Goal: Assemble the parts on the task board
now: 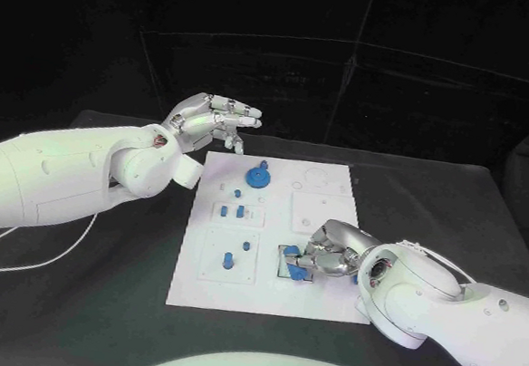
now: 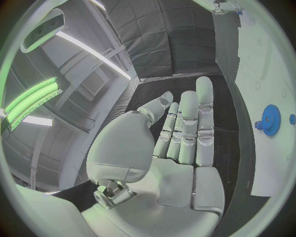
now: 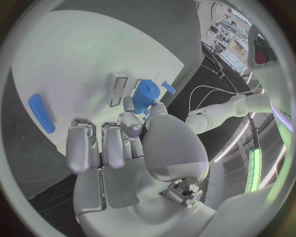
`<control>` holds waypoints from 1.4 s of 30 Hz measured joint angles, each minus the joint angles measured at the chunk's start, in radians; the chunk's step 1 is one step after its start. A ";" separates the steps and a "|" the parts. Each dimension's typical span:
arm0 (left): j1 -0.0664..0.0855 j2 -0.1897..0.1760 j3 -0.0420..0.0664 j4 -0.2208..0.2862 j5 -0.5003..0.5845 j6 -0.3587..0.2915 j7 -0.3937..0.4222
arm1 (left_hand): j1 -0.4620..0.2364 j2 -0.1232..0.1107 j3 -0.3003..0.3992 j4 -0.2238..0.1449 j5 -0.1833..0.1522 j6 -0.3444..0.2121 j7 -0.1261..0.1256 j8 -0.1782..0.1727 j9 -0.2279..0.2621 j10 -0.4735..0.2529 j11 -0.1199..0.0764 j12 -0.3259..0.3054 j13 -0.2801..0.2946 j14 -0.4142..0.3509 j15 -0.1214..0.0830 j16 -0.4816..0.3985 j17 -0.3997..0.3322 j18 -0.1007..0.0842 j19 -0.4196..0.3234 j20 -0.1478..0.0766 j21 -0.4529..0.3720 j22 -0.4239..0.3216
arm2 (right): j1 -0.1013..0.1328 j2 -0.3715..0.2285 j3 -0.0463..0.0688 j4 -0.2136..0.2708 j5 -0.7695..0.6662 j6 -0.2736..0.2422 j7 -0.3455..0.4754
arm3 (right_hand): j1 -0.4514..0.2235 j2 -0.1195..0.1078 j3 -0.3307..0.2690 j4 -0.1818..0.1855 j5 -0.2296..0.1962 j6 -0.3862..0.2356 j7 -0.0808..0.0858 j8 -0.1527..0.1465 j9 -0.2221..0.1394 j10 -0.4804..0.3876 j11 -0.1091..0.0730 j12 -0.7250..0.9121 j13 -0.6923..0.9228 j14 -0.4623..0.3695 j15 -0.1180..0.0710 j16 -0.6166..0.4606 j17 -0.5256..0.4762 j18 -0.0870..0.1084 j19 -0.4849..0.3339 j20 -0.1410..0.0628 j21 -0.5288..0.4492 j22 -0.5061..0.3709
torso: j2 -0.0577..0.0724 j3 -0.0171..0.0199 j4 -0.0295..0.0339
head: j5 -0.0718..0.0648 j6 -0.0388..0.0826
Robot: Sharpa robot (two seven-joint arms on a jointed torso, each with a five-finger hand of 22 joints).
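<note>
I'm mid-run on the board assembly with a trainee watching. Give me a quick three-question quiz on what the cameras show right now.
1. True or false: the left hand is holding a blue part.
2. Which hand is working at the task board's near edge? A) left B) right C) both
3. Fill in: the blue gear sits on the board's ____ half, far or near from the robot.

Key
1. False. In the left wrist view its fingers are straight and the palm holds nothing; it is raised off the board's far left corner.
2. B. The right hand pinches a blue cylindrical part there.
3. Far.
</note>
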 measured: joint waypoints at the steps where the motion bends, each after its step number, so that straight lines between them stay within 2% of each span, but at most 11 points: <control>1: 0.000 0.000 0.000 0.000 0.000 0.000 0.000 | 0.000 0.000 0.000 0.000 0.000 0.000 0.000 0.000 0.000 0.000 0.000 0.000 0.000 0.000 0.000 0.000 0.000 0.000 0.000 0.000 0.000 0.000 | 0.000 0.004 0.000 -0.002 0.000 0.002 -0.004 | 0.000 0.000 0.000 0.000 0.000 0.000 0.000 0.000 0.000 0.000 0.000 0.000 0.000 0.000 0.000 0.000 0.000 0.000 0.000 0.000 0.000 0.000 | 0.000 0.0000 0.0000 | 0.000 0.000; 4: 0.000 0.000 0.000 0.000 0.000 0.000 0.000 | 0.000 0.000 0.000 0.000 0.000 0.000 0.000 0.000 0.000 0.000 0.000 0.000 0.000 0.000 0.000 0.000 0.000 0.000 0.000 0.000 0.000 0.000 | 0.000 0.011 0.000 -0.006 -0.003 0.004 -0.012 | 0.000 0.000 -0.002 0.002 -0.005 0.002 -0.002 0.000 0.000 0.000 0.000 0.000 0.000 0.002 -0.002 0.000 0.000 0.000 0.000 0.000 0.000 0.000 | 0.000 0.0001 -0.0007 | 0.001 -0.001; 7: 0.000 0.001 0.000 0.000 0.000 0.000 -0.001 | 0.000 0.000 0.000 0.000 0.000 0.000 0.000 0.000 0.000 0.000 0.000 0.000 0.000 0.000 0.000 0.000 0.000 0.000 0.000 0.000 0.000 0.000 | 0.000 0.019 0.000 -0.016 -0.008 0.005 -0.018 | -0.016 0.000 -0.019 0.001 -0.041 0.004 -0.004 0.004 0.005 0.000 0.000 -0.012 -0.008 0.004 -0.004 0.000 -0.004 0.000 0.000 0.000 0.000 0.000 | 0.000 0.0001 -0.0009 | 0.001 -0.001; 10: 0.000 0.001 0.000 0.000 0.000 0.000 -0.001 | 0.000 0.000 0.000 0.000 0.000 0.000 0.000 0.000 0.000 0.000 0.000 0.000 0.000 0.000 0.000 0.000 0.000 0.000 0.000 0.000 0.000 0.000 | 0.000 0.025 0.000 -0.025 -0.014 0.004 -0.021 | -0.048 0.000 -0.041 0.001 -0.128 0.007 -0.007 0.006 0.010 0.000 0.000 -0.029 -0.017 0.004 -0.004 0.000 -0.011 0.000 -0.004 -0.004 0.000 0.000 | -0.001 0.0000 -0.0009 | 0.001 -0.001; 12: 0.000 0.001 0.000 0.000 0.000 0.000 -0.001 | 0.000 0.000 0.000 0.000 0.000 0.000 0.000 0.000 0.000 0.000 0.000 0.000 0.000 0.000 0.000 0.000 0.000 0.000 0.000 0.000 0.000 0.000 | 0.000 0.028 0.000 -0.029 -0.018 0.003 -0.022 | -0.087 -0.002 -0.067 0.002 -0.237 0.003 -0.003 0.008 0.017 0.000 0.000 -0.040 -0.021 0.004 -0.004 -0.005 -0.014 0.000 -0.004 -0.004 0.000 0.000 | -0.001 0.0001 -0.0008 | 0.001 0.000; 16: 0.000 0.001 0.000 0.001 0.000 0.000 -0.001 | 0.000 0.000 0.000 0.000 0.000 0.000 0.000 0.000 0.000 0.000 0.000 0.000 0.000 0.000 0.000 0.000 0.000 0.000 0.000 0.000 0.000 0.000 | 0.000 0.031 0.000 -0.033 -0.027 0.002 -0.023 | -0.112 -0.012 -0.079 0.005 -0.308 0.003 -0.003 0.008 0.023 0.000 0.000 -0.049 -0.024 0.004 -0.004 -0.010 -0.020 0.000 -0.004 -0.004 0.000 0.000 | -0.001 0.0001 -0.0007 | 0.002 0.001; 22: 0.000 0.000 0.000 0.000 0.000 0.000 -0.001 | 0.000 0.000 0.000 0.000 0.000 0.000 0.000 0.000 0.000 0.000 0.000 0.000 0.000 0.000 0.000 0.000 0.000 0.000 0.000 0.000 0.000 0.000 | 0.000 0.031 0.000 -0.032 -0.037 0.000 -0.023 | -0.129 -0.024 -0.082 0.002 -0.339 0.000 0.000 0.008 0.029 0.000 0.000 -0.062 -0.029 0.004 -0.004 -0.014 -0.025 0.000 -0.004 -0.004 0.000 0.000 | -0.001 0.0007 -0.0012 | 0.005 0.001; 26: 0.000 0.000 0.000 0.001 0.000 0.000 -0.001 | 0.000 0.000 0.000 0.000 0.000 0.000 0.000 0.000 0.000 0.000 0.000 0.000 0.000 0.000 0.000 0.000 0.000 0.000 0.000 0.000 0.000 0.000 | 0.000 0.027 0.000 -0.024 -0.041 0.001 -0.018 | -0.125 -0.021 -0.078 -0.002 -0.320 0.000 0.000 0.008 0.034 0.000 0.000 -0.062 -0.028 0.004 -0.004 -0.014 -0.024 0.000 -0.004 -0.004 0.000 0.000 | -0.001 0.0012 -0.0020 | 0.005 0.001; 29: 0.000 0.000 0.000 0.001 0.000 0.000 -0.001 | 0.000 0.000 0.000 0.000 0.000 0.000 0.000 0.000 0.000 0.000 0.000 0.000 0.000 0.000 0.000 0.000 0.000 0.000 0.000 0.000 0.000 0.000 | 0.000 0.024 0.000 -0.016 -0.045 0.004 -0.010 | -0.071 -0.023 -0.062 -0.020 -0.289 0.000 0.000 0.008 0.039 0.000 0.000 -0.062 -0.020 0.004 -0.004 -0.014 -0.018 0.000 -0.004 -0.004 0.000 0.000 | -0.001 0.0016 -0.0021 | 0.005 0.001; 33: 0.000 0.000 0.000 0.001 0.000 0.000 -0.001 | 0.000 0.000 0.000 0.000 0.000 0.000 0.000 0.000 0.000 0.000 0.000 0.000 0.000 0.000 0.000 0.000 0.000 0.000 0.000 0.000 0.000 0.000 | 0.000 0.015 0.000 -0.005 -0.047 0.015 0.004 | 0.033 -0.027 -0.042 -0.076 -0.261 0.000 0.000 0.015 0.048 0.000 0.000 -0.062 -0.008 0.000 -0.007 -0.014 -0.005 0.000 -0.004 -0.004 0.000 0.000 | -0.001 0.0018 -0.0021 | 0.005 0.000; 42: 0.000 0.000 0.000 -0.001 0.000 0.000 -0.002 | 0.000 0.000 0.000 0.000 0.000 0.000 0.000 0.000 0.000 0.000 0.000 0.000 0.000 0.000 0.000 0.000 0.000 0.000 0.000 0.000 0.000 0.000 | 0.001 0.000 0.001 0.007 -0.053 0.031 0.028 | 0.044 -0.028 -0.041 -0.084 -0.261 0.000 0.000 0.015 0.051 0.003 -0.004 -0.062 -0.004 0.000 -0.007 -0.014 0.000 0.000 -0.004 -0.004 0.000 0.000 | -0.001 0.0017 -0.0027 | 0.006 -0.001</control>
